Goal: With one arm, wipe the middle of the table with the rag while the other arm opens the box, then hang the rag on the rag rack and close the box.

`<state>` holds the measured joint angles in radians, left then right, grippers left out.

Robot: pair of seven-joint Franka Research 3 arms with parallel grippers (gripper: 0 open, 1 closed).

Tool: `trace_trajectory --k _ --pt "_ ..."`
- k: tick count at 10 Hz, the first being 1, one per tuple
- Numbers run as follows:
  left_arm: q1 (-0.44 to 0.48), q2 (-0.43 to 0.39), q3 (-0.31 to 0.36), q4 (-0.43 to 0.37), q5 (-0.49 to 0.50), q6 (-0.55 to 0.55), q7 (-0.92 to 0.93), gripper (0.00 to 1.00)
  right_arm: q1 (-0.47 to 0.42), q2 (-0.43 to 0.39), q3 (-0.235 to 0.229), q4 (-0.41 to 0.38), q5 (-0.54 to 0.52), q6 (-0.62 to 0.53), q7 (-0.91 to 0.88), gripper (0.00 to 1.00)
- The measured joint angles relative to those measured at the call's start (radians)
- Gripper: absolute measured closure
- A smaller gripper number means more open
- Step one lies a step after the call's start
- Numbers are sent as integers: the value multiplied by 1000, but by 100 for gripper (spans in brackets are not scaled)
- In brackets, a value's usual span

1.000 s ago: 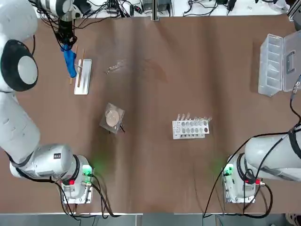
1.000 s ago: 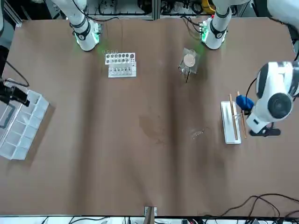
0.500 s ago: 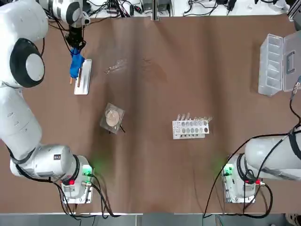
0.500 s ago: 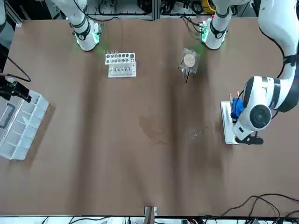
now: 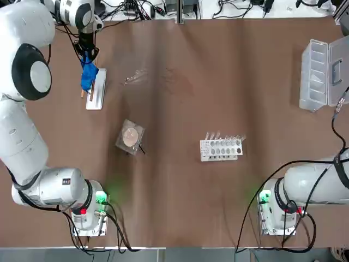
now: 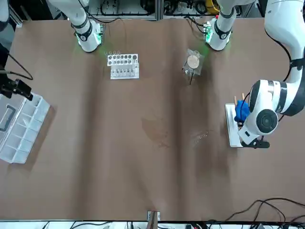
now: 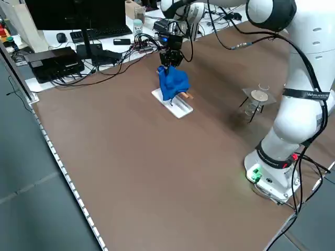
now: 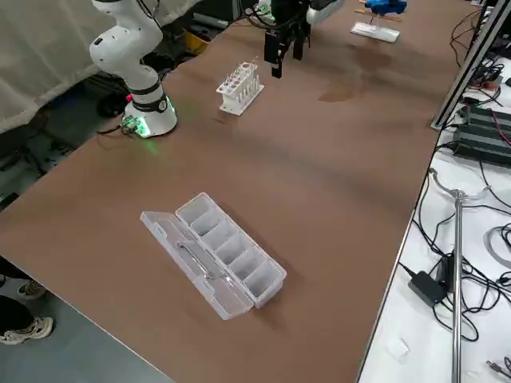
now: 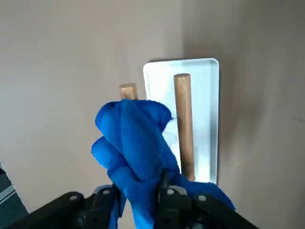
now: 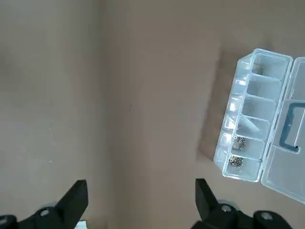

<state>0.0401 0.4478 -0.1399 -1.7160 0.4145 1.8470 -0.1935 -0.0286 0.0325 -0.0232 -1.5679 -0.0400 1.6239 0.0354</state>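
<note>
The blue rag [image 5: 88, 76] is bunched over the wooden rods of the white rag rack [image 5: 96, 97] at the table's [image 5: 180, 191] far left. My left gripper [image 5: 86, 56] hangs right above it. In the left wrist view the rag [image 9: 138, 148] fills the narrow gap between the fingers [image 9: 107, 196] and rests against a rod of the rack [image 9: 206, 95]. The box [image 5: 322, 73] lies open at the far right, its lid flat beside the compartments. My right gripper [image 10: 140, 205] is open, high above the table beside the box [image 10: 257, 119], holding nothing.
A white test-tube rack [image 5: 220, 147] stands right of the middle. A tan disc in clear wrapping [image 5: 130, 136] sits left of the middle, and a clear plastic scrap [image 5: 133, 76] lies near the rag rack. Cables run along the far edge.
My left gripper lowered the rag a little at the rag rack, shifting slightly sideways, and opened partway. The right gripper stayed open near the box.
</note>
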Motion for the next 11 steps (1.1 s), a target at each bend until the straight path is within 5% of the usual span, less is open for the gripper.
trace_trajectory --k 4,8,11 --pt "11 0 0 0 0 0 3 59 1 -4 0 -1 0 -11 0 0" --pt "11 0 -2 6 0 19 3 7 10 -4 0 -3 0 -12 0 0" --pt "11 0 -3 13 0 25 1 5 11 -4 0 -4 0 -13 0 0"
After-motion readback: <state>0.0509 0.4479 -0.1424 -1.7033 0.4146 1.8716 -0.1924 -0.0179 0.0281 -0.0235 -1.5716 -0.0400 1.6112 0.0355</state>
